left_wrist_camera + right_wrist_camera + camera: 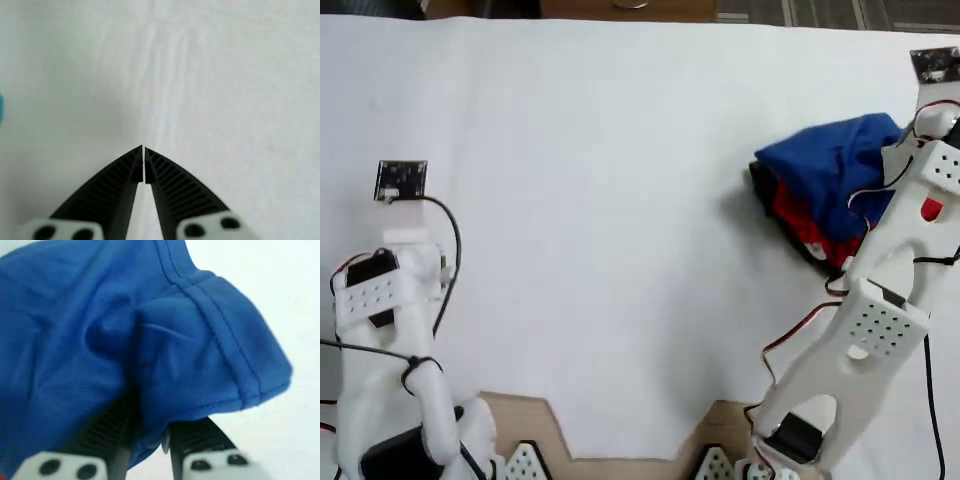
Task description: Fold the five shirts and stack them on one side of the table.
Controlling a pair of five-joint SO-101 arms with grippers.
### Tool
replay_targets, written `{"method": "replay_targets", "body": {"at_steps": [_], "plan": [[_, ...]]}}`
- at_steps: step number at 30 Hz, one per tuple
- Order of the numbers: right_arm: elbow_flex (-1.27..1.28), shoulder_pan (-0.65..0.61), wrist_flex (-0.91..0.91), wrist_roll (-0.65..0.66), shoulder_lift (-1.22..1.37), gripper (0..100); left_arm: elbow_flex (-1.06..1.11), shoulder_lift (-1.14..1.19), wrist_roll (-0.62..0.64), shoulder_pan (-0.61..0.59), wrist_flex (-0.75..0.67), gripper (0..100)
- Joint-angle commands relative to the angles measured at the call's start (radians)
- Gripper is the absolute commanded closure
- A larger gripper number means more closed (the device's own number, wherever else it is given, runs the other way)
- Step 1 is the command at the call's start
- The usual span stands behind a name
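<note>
White tabletop (620, 150) carries the shirt stack (802, 224) at its right side. We see the right end effector (150, 412) pinching the top blue shirt (825, 165); we advise squaring it on the stack before release. Left end effector (144, 156): pressed together.

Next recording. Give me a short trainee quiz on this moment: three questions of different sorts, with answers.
1. True or false: the left gripper is shut over the table, holding nothing.
2. Which colour is missing from the shirt stack? A red, B green, C black.
3. Short answer: what is the right gripper shut on?
Key: 1 true; 2 B; 3 the blue shirt, on top of the shirt stack.
</note>
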Motion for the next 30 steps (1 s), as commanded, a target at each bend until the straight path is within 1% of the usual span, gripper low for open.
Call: {"method": "replay_targets", "body": {"at_steps": [1, 5, 9, 15, 17, 22, 25, 30], "plan": [[0.012, 0.031, -0.031, 0.009, -0.001, 97.9, -0.007, -0.040, 0.005, 0.006, -0.014, 98], [0.006, 0.065, -0.031, 0.009, 0.076, 97.9, -0.007, -0.040, 0.003, 0.006, -0.014, 98], [0.006, 0.085, -0.030, 0.011, 0.101, 97.8, -0.007, -0.040, 0.006, 0.006, -0.026, 98], [-0.029, 0.059, -0.007, 0.011, 0.059, 96.9, -0.007, -0.040, 0.006, 0.012, -0.035, 98], [-0.060, 0.031, 0.018, 0.009, 0.036, 93.0, -0.007, -0.040, 0.006, 0.012, -0.035, 98], [-0.169, -0.035, 0.076, 0.008, -0.025, 79.3, -0.007, -0.040, 0.006, 0.012, -0.035, 98], [-0.239, -0.059, 0.088, 0.008, -0.061, 79.9, -0.005, -0.040, 0.006, 0.012, -0.035, 98], [-0.299, -0.062, 0.088, 0.008, -0.104, 81.3, -0.005, -0.040, 0.006, 0.012, -0.035, 98]]}}
